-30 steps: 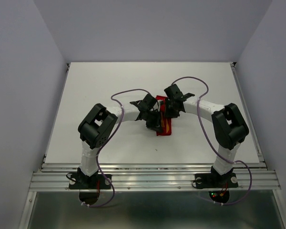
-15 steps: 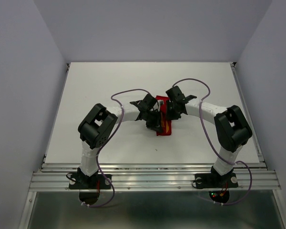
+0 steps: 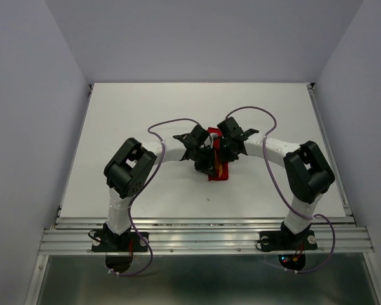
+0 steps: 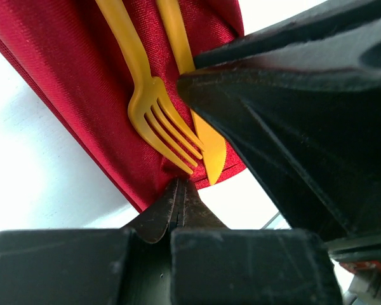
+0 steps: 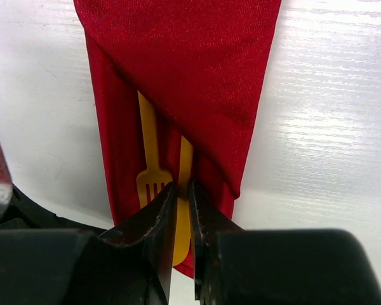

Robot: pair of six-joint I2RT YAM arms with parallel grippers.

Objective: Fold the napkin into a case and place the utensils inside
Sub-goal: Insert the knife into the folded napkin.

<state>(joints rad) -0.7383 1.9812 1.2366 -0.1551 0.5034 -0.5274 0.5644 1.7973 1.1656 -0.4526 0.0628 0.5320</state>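
The napkin lies folded as a narrow red case [image 3: 220,173] at the table's middle, with a diagonal flap [image 5: 197,82] across it. Two orange utensils stick out of it, a fork [image 4: 153,108] and a plain knife-like piece [image 4: 211,151]. My left gripper [image 4: 179,181] is shut and pinches the case's near edge just below the fork's tines. My right gripper [image 5: 183,185] is closed on the plain orange piece [image 5: 185,159], beside the fork [image 5: 151,181]. Both grippers meet over the case in the top view, left [image 3: 207,166] and right [image 3: 223,154].
The white table [image 3: 146,114] has a raised rail at the near edge [image 3: 203,238] and grey walls on three sides. The right gripper's black body [image 4: 292,114] crowds close to my left fingers. Purple cables loop above both arms.
My right gripper has shifted a little toward the table's near edge. The left gripper and the case have not moved.
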